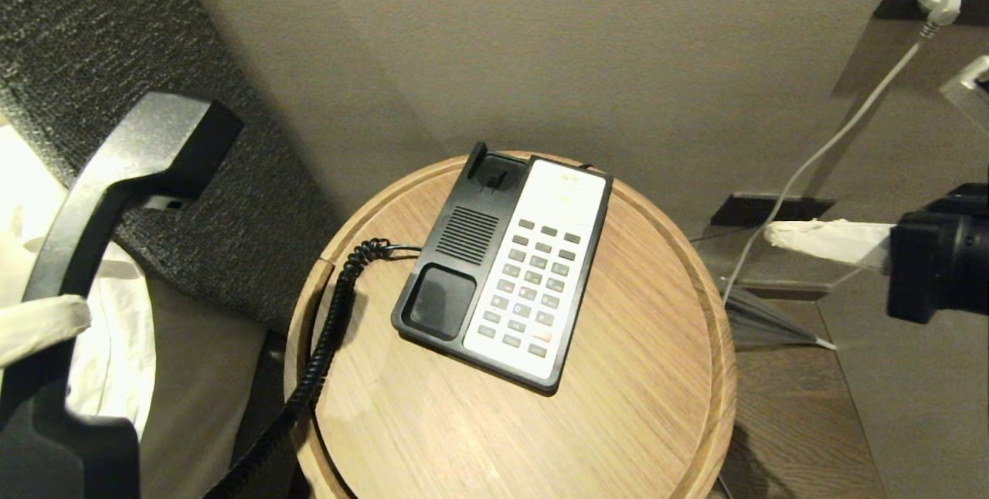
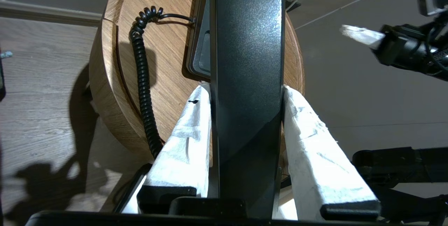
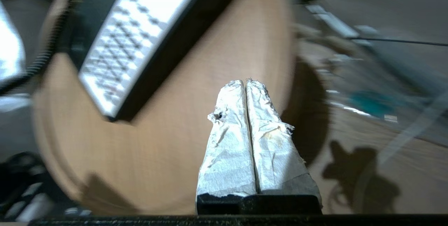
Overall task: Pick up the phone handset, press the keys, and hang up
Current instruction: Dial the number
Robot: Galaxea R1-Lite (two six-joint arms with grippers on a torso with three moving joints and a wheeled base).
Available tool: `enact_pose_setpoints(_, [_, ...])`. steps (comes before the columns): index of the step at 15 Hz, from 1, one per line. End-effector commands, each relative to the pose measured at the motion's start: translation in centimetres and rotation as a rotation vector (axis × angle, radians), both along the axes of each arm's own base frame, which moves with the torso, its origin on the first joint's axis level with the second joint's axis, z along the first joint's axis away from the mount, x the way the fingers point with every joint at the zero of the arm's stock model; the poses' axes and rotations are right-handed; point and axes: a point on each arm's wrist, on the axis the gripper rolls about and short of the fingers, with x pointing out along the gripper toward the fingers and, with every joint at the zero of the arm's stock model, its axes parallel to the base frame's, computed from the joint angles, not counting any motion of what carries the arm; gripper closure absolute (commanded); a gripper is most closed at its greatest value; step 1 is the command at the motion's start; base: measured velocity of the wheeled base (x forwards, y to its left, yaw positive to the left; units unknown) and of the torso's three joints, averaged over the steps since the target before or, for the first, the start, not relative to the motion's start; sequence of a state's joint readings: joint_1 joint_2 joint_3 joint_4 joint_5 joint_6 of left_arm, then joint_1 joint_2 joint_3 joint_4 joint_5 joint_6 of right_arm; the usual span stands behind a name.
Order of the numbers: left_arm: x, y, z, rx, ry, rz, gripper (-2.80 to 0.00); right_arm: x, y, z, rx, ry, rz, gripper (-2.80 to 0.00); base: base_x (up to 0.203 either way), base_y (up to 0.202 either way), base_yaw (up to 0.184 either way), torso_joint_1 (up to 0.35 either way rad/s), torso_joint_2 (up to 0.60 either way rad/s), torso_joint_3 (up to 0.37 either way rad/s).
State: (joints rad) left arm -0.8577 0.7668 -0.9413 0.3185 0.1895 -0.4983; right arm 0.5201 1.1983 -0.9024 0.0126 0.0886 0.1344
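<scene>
Both taped fingers of the left gripper (image 2: 246,93) clamp the phone handset (image 2: 246,61), held up left of the table (image 1: 618,406); right gripper (image 3: 246,83), pinched closed and empty, sits far right.

The left gripper (image 2: 246,93) fingers (image 2: 185,142) clamp the phone handset (image 2: 246,61) to the left of the round wooden table (image 2: 168,54).
</scene>
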Motion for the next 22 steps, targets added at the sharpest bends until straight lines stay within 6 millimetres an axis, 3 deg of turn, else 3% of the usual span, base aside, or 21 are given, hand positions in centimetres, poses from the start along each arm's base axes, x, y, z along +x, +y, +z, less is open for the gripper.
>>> enact_pose_setpoints(1, [0.0, 0.0, -0.1, 0.001, 0.005, 0.001, 0.00, 1.7, 4.3, -0.4, 0.002, 0.068, 0.051, 0.00, 0.000, 0.000, 0.000, 0.000, 0.00, 0.000])
enact_pose_setpoints(6, [0.0, 0.0, 0.1, -0.005, 0.002, 0.000, 0.00, 3.7, 8.2, -1.4, 0.002, 0.089, 0.041, 0.00, 0.000, 0.000, 0.000, 0.000, 0.00, 0.000])
enact_pose_setpoints(12, [-0.1, 0.1, 0.2, -0.013, 0.001, 0.001, 0.00, 2.7, 11.7, -1.8, 0.003, 0.095, 0.122, 0.00, 0.000, 0.000, 0.000, 0.000, 0.00, 0.000])
enact_pose_setpoints(22, [-0.2, 0.3, 0.2, -0.019, -0.004, 0.001, 0.00, 3.6, 13.2, -3.6, -0.029, 0.110, 0.096, 0.00, 0.000, 0.000, 0.000, 0.000, 0.00, 0.000])
